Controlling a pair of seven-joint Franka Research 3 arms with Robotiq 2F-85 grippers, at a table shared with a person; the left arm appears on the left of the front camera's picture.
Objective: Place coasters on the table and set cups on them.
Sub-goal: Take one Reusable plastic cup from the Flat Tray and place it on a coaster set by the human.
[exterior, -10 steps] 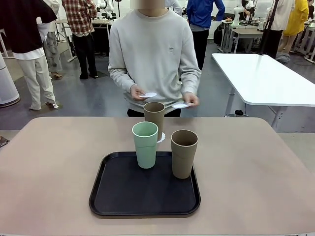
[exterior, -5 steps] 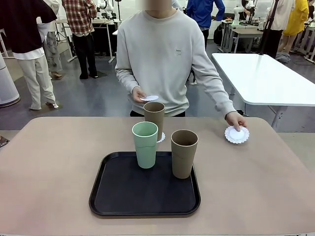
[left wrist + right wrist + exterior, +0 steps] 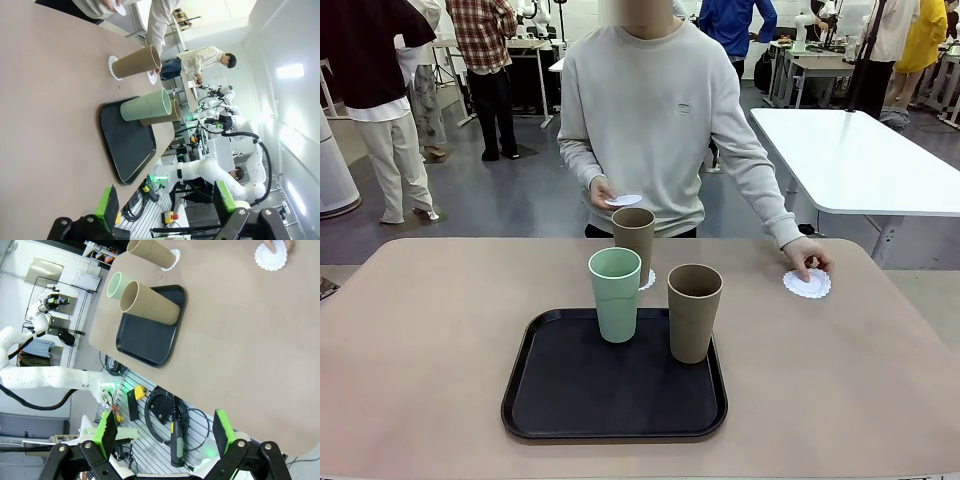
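One brown-tan cup [image 3: 634,243] stands on a white lacy coaster [image 3: 648,279] on the beige table [image 3: 430,330], just behind the tray. On the black tray [image 3: 570,400] stand the mint cup [image 3: 615,295] and the other brown cup [image 3: 694,312]. The person's hand [image 3: 807,258] rests on a second coaster [image 3: 807,285] lying on the table at the far right. Their other hand holds a third coaster [image 3: 623,200] near the chest. My left gripper [image 3: 166,202] is open with nothing between its fingers, far from the cups [image 3: 135,62]. My right gripper [image 3: 165,432] is open too, above the table edge, with the coaster [image 3: 270,257] far off.
A white table [image 3: 860,160] stands behind at the right. Several people stand in the background. The beige top has bare room left and right of the tray [image 3: 150,340].
The person reached one arm out from the chest and laid a coaster on the table at the far right; the hand now presses it slightly farther right. Cups and tray have not moved.
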